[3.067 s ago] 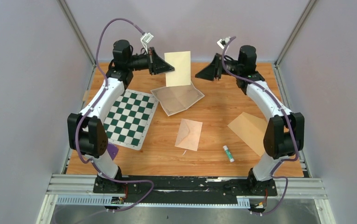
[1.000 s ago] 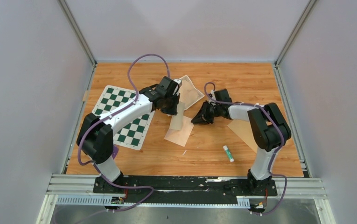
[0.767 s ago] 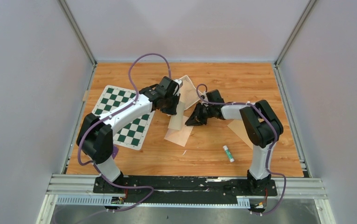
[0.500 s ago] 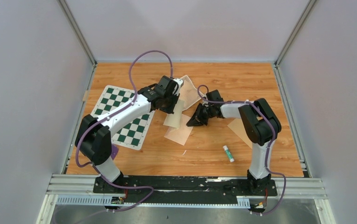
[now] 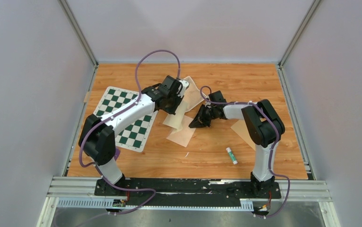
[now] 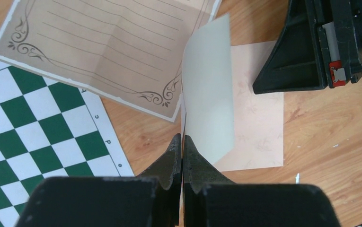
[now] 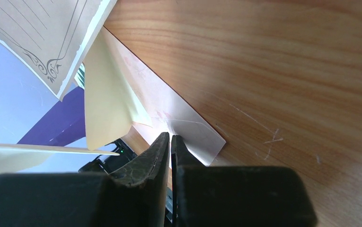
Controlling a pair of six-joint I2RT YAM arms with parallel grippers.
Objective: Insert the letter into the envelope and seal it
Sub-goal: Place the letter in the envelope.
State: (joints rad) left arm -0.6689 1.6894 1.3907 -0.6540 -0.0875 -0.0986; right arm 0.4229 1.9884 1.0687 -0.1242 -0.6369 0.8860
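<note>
From above, the tan sheet lies flat toward the table's (image 5: 264,75) far edge, partly hidden by the left gripper (image 5: 175,108). The envelope (image 5: 181,137) lies mid-table, just nearer. In the left wrist view, the jaws are pressed together on a plain cream sheet (image 6: 209,90) that curls above the envelope. In the right wrist view, the right gripper (image 7: 170,138) rests on the envelope.

Checkered mat (image 5: 131,135), tan sheet (image 5: 239,128), wooden table (image 5: 202,158)

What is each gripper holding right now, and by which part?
The left gripper pinches a plain cream sheet by one edge. The right gripper holds nothing; its tips rest on the pink envelope.
</note>
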